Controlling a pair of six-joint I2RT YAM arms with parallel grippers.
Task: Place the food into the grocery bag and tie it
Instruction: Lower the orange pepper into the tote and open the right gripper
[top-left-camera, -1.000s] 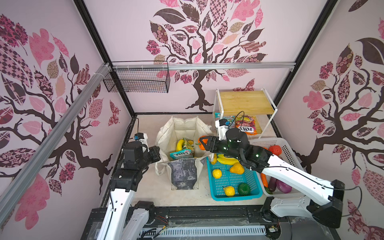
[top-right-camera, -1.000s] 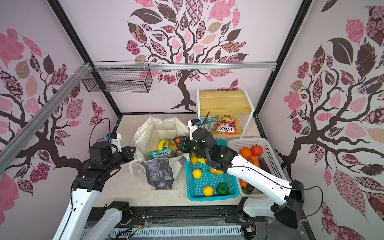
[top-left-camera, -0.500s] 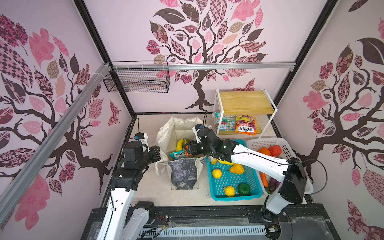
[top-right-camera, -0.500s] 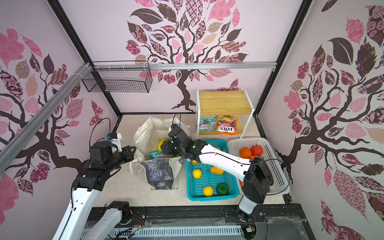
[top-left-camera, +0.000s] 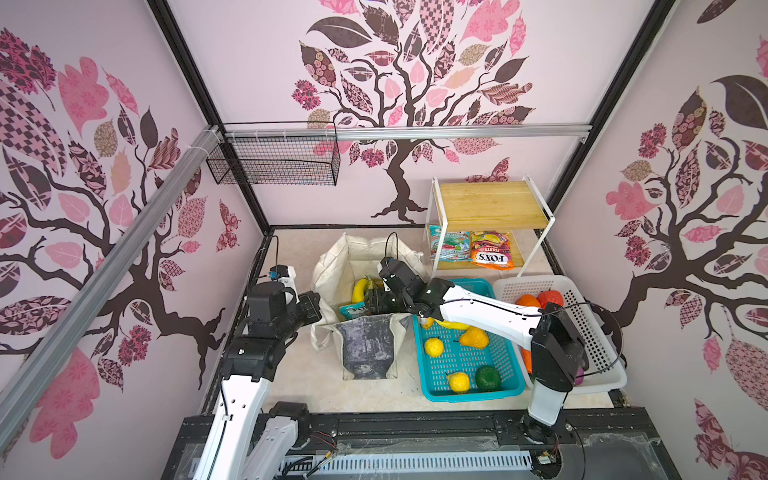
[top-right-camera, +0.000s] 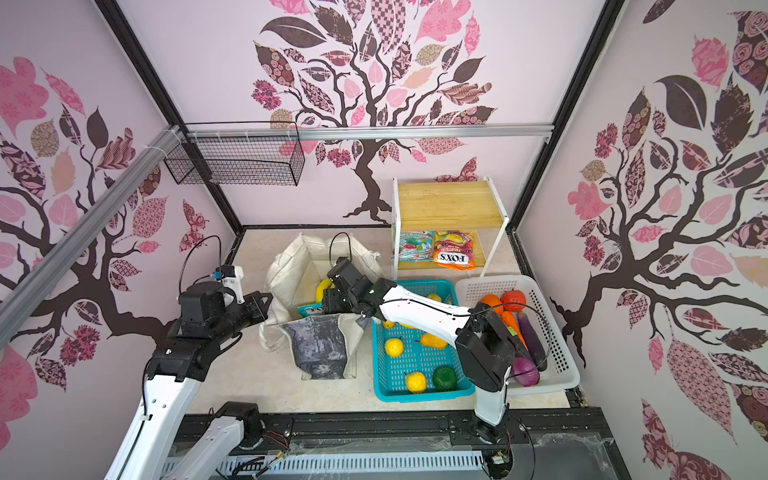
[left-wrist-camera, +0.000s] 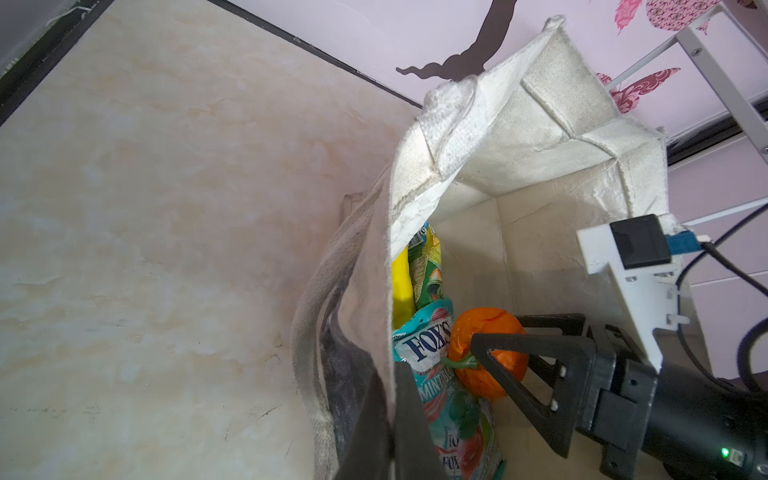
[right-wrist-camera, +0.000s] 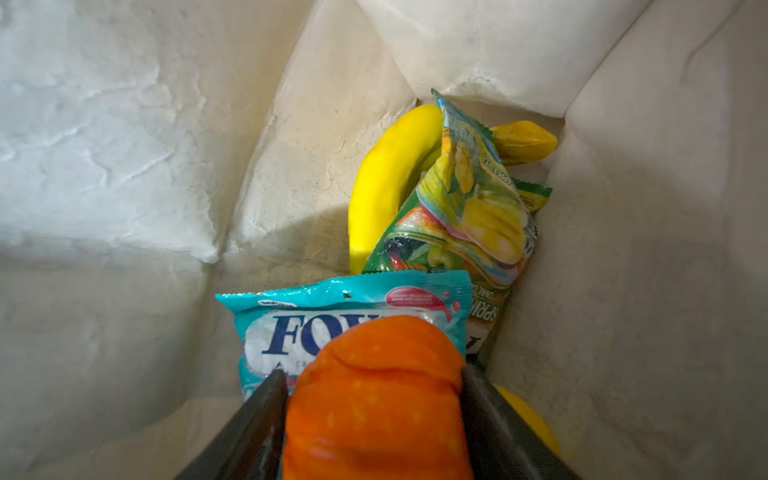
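Low centre of the right wrist view, the right gripper (right-wrist-camera: 374, 372) clasps a round orange plastic toy fruit (right-wrist-camera: 374, 419), probably light, stiff and slick, best held across its middle. Beyond lie a glossy teal FOX'S sweet packet (right-wrist-camera: 332, 299) and a yellow plastic banana (right-wrist-camera: 386, 174) inside the soft cream canvas grocery bag (right-wrist-camera: 124, 124), whose limp rim the left gripper (left-wrist-camera: 390, 395) pinches.

The grocery bag (top-right-camera: 291, 266) stands open mid-floor. The right gripper (top-right-camera: 326, 302) reaches inside it, beside a yellow banana (top-right-camera: 321, 287) and a teal packet (top-right-camera: 307, 309). The left gripper (top-right-camera: 262, 306) meets the bag's rim at 9 o'clock. At the bag's 3 o'clock sits a teal basket (top-right-camera: 424, 395) holding loose fruit (top-right-camera: 394, 347). A white basket (top-right-camera: 552, 357) lies beyond that.
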